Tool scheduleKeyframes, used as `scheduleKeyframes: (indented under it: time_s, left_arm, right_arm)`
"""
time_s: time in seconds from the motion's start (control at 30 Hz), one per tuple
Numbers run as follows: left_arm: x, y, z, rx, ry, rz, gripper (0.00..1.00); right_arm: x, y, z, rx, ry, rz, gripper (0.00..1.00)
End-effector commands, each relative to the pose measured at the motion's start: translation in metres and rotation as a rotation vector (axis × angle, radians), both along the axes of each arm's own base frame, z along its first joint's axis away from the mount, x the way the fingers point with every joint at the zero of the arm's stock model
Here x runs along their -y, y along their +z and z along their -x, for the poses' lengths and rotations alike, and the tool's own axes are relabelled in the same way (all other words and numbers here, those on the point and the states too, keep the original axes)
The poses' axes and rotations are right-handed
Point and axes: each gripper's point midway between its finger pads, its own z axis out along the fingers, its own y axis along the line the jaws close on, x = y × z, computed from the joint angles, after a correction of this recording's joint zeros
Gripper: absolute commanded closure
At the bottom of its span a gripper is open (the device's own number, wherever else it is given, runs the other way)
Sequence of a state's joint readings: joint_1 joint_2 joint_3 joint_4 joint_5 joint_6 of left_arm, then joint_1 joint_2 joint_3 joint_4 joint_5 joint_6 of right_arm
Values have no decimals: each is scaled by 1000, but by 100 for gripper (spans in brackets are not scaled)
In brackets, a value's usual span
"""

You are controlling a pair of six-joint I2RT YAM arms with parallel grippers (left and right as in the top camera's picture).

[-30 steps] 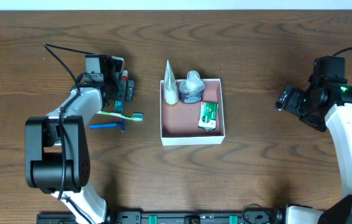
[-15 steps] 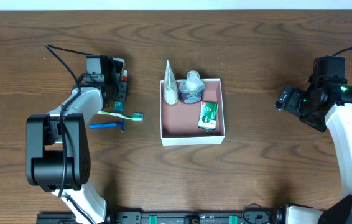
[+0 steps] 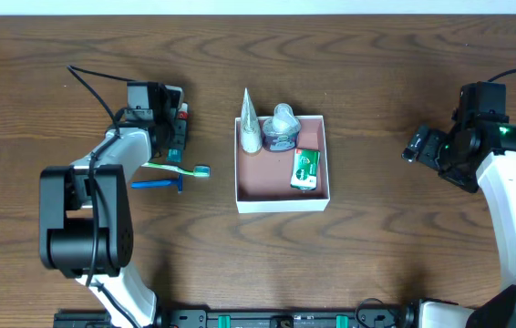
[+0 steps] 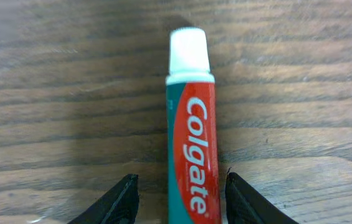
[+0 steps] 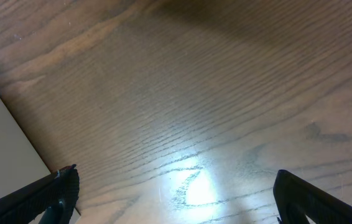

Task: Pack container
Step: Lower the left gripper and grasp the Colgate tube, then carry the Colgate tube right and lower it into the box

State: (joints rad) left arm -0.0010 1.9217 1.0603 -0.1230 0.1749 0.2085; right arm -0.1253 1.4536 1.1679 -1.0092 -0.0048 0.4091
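The container [image 3: 281, 205] is a square white-walled box with a reddish-brown floor, mid-table. It holds a white cone-shaped tube [image 3: 250, 123], a grey-blue bottle [image 3: 282, 128] and a green box [image 3: 305, 169]. My left gripper [image 3: 177, 130] is open and low over a red and teal Colgate toothpaste tube [image 4: 191, 137] lying on the table. In the left wrist view the fingers [image 4: 179, 199] straddle the tube, with a gap on the left side. My right gripper [image 3: 413, 151] is open and empty over bare wood at the right; its fingers [image 5: 176, 199] are wide apart.
A green toothbrush [image 3: 176, 168] and a blue razor [image 3: 158, 184] lie on the table just in front of the left gripper, left of the container. A corner of the white container [image 5: 5, 143] shows in the right wrist view.
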Motion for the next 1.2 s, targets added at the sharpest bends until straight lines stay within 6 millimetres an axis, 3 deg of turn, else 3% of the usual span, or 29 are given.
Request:
scheduleKeyframes:
  time_s: [0.0,0.07,0.13,0.23,0.27,0.37,0.47,0.53,0.7,0.83,0.93,1.07,1.17]
  left_arm:
    - [7,-18,9,-50,-6,5,54]
    - [7,-20,9,-53,-7,5,55]
    - [7,-20,9,-53,-6,5,62]
    - [7,-20,9,-53,-6,5,92]
    - [7,-19,9,-51,-6,5,95]
    - [7,-13,7,-36,-6,6,94]
    - [7,8,1,12,16,19,94]
    - [7,35,-7,78,16,20,94]
    - [9,136,-13,311,15,32,94]
    - [28,223,10,491,-43,80,94]
    - [52,271,39,588,-137,145,94]
    - [93,311,83,669,-345,212,94]
    - [122,316,114,685,-544,208,94]
  right_arm:
    - [2,5,0,16,1,4,1]
    - [2,5,0,16,1,4,1]
    - [2,5,0,16,1,4,1]
    - [2,5,0,16,0,4,1]
    - [2,5,0,16,1,4,1]
    - [2,5,0,16,1,4,1]
    - [2,5,0,16,1,4,1]
    - [2,5,0,16,1,4,1]
    - [2,5,0,16,0,4,1]
    - [2,5,0,16,1,4,1]
    - [2,5,0,16,0,4,1]
    - [2,5,0,16,1,4,1]
    - [2,5,0,16,0,4,1]
